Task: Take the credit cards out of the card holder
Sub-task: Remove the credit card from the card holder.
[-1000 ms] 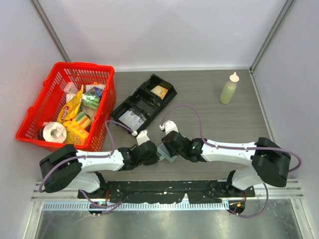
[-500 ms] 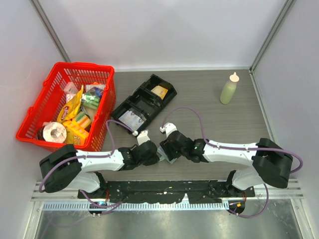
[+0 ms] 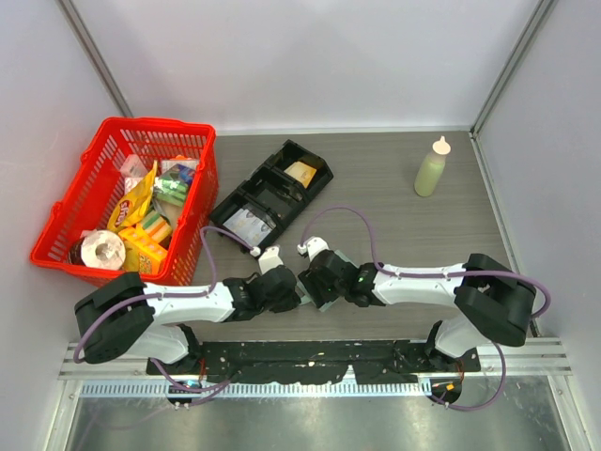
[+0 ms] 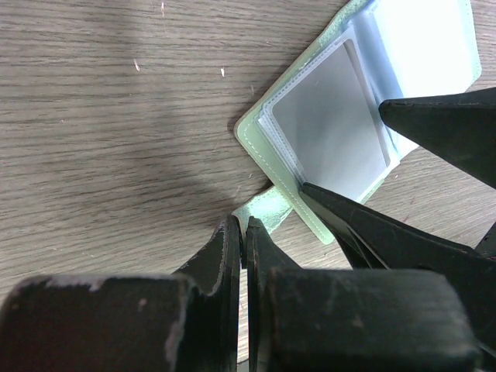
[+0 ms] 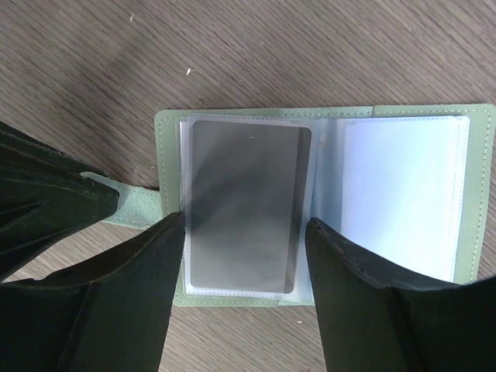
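Observation:
The pale green card holder lies open and flat on the table. A grey credit card sits in its left clear sleeve and a pale blue-white one in the right sleeve. My right gripper is open, its fingers standing either side of the grey card, just above it. My left gripper is shut on the holder's green strap, beside the holder. In the top view both grippers meet near the front of the table and hide most of the holder.
A black compartment tray with a yellow packet lies behind the grippers. A red basket full of items stands at the left. A pale green squeeze bottle stands at the back right.
My right gripper has opened wider and come down over the holder. The left gripper has stayed shut and still.

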